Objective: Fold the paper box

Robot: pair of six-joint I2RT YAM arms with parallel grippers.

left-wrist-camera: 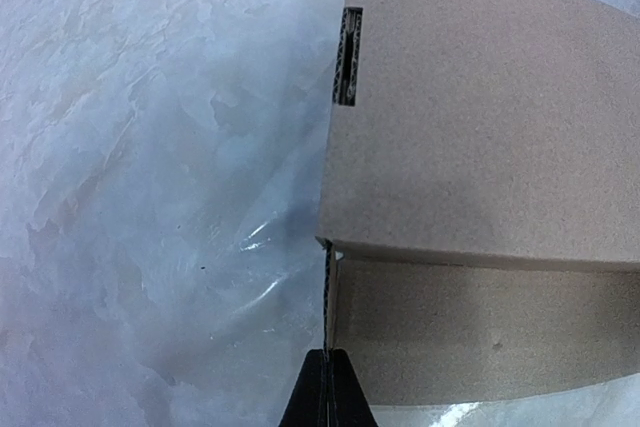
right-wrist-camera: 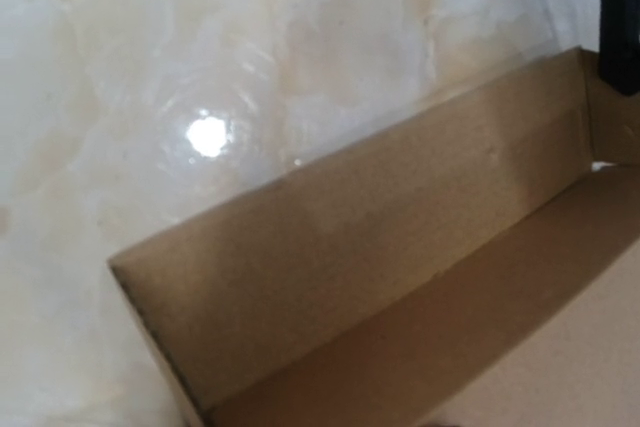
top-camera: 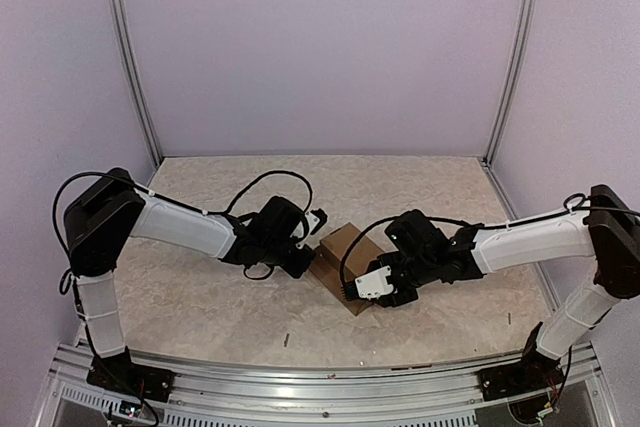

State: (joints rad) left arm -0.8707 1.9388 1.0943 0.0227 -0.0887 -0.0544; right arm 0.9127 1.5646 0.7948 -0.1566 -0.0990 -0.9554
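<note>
Two arms reach in over the table [top-camera: 400, 187] in the top view, and they meet near its middle. The paper box [top-camera: 343, 247] lies there, brown and flat-topped, between the two pincers. The left gripper [top-camera: 308, 259] is at the box's 9 o'clock, right up against that side. The right gripper [top-camera: 358, 289] is at the box's 4 o'clock, over the near corner, and from up here I cannot tell how wide it is. In the left wrist view the box fills the side from 12 o'clock round to 4 o'clock, with the pale marbled table on the other side. Its top is shut flat, and a lower side wall [left-wrist-camera: 470, 337] shows below the top at 5 o'clock. A small slot [left-wrist-camera: 348, 57] sits in the top's edge at 12 o'clock. The two black fingertips [left-wrist-camera: 338, 399] poke up at 6 o'clock, pressed tight together, and they touch the thin end of that side wall. In the right wrist view a long brown wall of the box runs from 7 o'clock up to 2 o'clock, seen very close, with the shiny table behind it. A bright spot of light [right-wrist-camera: 207, 134] shines on the table at 10 o'clock. A dark shape [right-wrist-camera: 620, 17] stands at 2 o'clock by the box's far end. This view does not show whether the right pincer is spread or closed.
</note>
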